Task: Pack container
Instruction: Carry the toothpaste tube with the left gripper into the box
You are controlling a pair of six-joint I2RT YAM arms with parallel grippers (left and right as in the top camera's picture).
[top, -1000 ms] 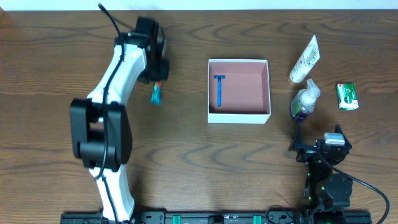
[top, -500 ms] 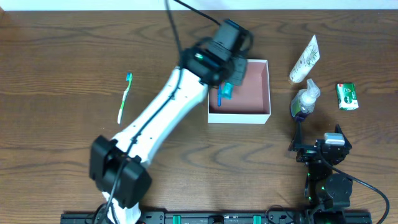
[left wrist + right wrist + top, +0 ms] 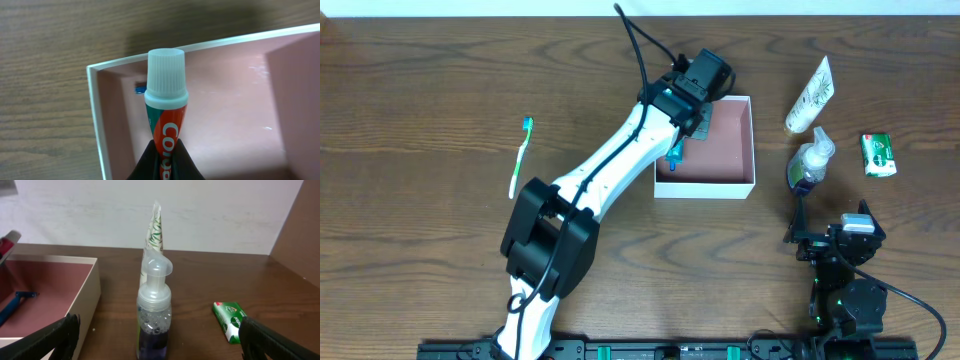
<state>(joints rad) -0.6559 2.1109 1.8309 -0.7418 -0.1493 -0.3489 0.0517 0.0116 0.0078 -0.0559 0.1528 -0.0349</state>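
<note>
The dark wood-grained tabletop (image 3: 420, 250) carries the square, shallow container (image 3: 732, 150), thin white walls and matte pink floor, toward its middle, with a blue plastic razor (image 3: 14, 304) lying inside. The left end effector (image 3: 162, 159), clenched on a red-and-green toothpaste tube (image 3: 165, 112) with a ribbed white cap, hovers over the container's far left corner, white arm stretched diagonally. The right end effector (image 3: 832, 240) sits spread wide and empty near a clear pump bottle (image 3: 154, 315).

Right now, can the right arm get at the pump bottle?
Probably yes. The right fingers are open, and the pump bottle stands upright straight ahead with nothing between. The white tube is behind it, and the green packet is off to the side.
</note>
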